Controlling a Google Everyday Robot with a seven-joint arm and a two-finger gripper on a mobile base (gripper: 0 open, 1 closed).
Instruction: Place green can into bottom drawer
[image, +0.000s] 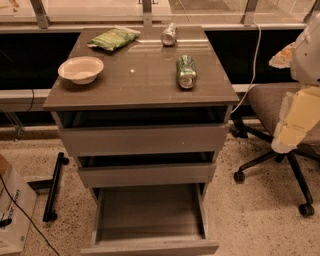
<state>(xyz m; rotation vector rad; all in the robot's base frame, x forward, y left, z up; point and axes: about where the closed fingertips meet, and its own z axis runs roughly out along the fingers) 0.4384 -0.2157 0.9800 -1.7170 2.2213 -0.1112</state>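
Gripper (299, 119) right of cabinet (142, 82), over chair (262, 102)

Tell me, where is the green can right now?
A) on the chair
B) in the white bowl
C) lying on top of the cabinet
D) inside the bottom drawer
C: the green can lies on its side on the cabinet top, with the bottom drawer open below; the tool is in view at the right edge.
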